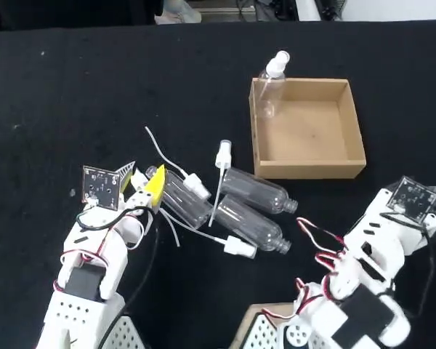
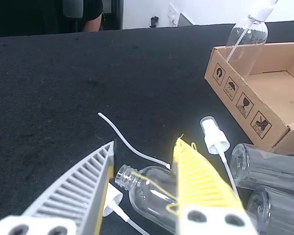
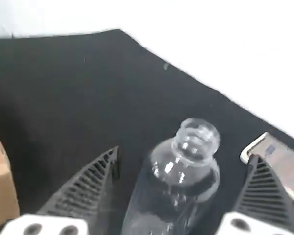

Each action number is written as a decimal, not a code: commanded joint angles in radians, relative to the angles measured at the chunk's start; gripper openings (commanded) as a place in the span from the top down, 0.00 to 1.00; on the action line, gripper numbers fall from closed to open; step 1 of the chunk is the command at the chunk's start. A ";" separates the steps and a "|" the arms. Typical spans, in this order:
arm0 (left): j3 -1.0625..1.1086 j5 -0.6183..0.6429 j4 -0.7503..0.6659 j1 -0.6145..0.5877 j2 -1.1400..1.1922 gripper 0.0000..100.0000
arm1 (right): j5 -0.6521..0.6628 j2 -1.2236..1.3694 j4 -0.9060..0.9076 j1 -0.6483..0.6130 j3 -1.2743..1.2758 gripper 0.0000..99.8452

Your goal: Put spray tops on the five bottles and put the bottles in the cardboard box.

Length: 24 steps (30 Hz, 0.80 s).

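The cardboard box [image 1: 264, 164] stands at the right of the table, and one bottle with a spray top [image 1: 271, 86] leans in its far left corner. Three open clear bottles lie on the black cloth: one [image 1: 180, 198] by my left gripper and two [image 1: 259, 190] [image 1: 251, 222] side by side. Loose spray tops [image 1: 223, 155] [image 1: 197, 186] [image 1: 240, 247] with thin tubes lie among them. My left gripper [image 2: 144, 144] is partly shut, its fingers on either side of the neck of the nearest bottle [image 2: 152, 188]. My right gripper [image 3: 182, 155] is open in front of another clear bottle [image 3: 186, 166], neck pointing away.
The right arm [image 1: 378, 240] sits near the table's right edge, beside the box's near corner. The spray tops' tubes trail across the cloth between the bottles. Open black cloth stretches over the far left. In the left wrist view the box [image 2: 245, 105] lies beyond the bottles.
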 commanded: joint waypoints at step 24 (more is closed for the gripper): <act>0.022 -0.012 0.000 0.010 -0.011 0.81 | 0.008 -0.061 0.419 -0.008 -0.263 0.65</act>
